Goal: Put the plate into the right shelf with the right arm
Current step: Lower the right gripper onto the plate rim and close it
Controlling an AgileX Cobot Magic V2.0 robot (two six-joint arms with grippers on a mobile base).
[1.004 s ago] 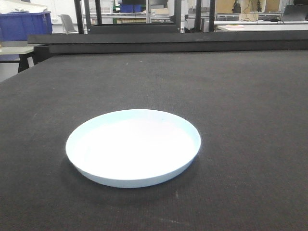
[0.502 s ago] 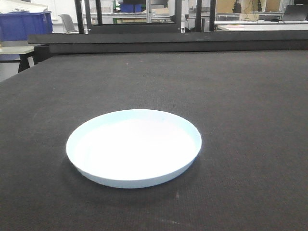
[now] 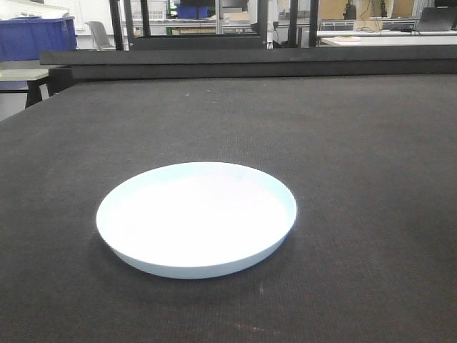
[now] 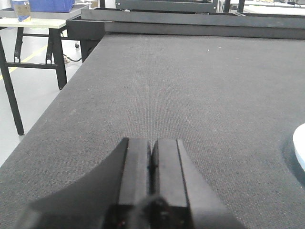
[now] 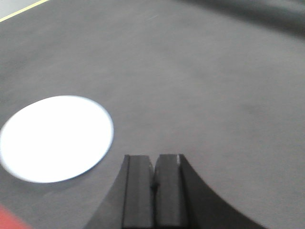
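Note:
The white plate point(image 3: 196, 219) lies flat on the dark table point(image 3: 357, 143), left of centre in the front view. Through the right wrist camera the plate point(image 5: 55, 137) sits ahead and to the left of my right gripper point(image 5: 154, 158), which is shut on nothing and apart from it. My left gripper point(image 4: 151, 141) is shut with its fingers pressed together over bare table; only a sliver of the plate point(image 4: 300, 150) shows at that view's right edge. The right shelf is out of view.
A raised black ledge point(image 3: 250, 61) runs along the table's far side. Beyond it stand black uprights point(image 3: 118, 25), a blue bin point(image 3: 36, 36) and benches. The table's left edge point(image 4: 47, 114) drops to the floor, with a side table point(image 4: 33, 28) nearby.
The plate's place in the front view shifts by a few pixels left; a dark shape has also appeared at that view's right edge.

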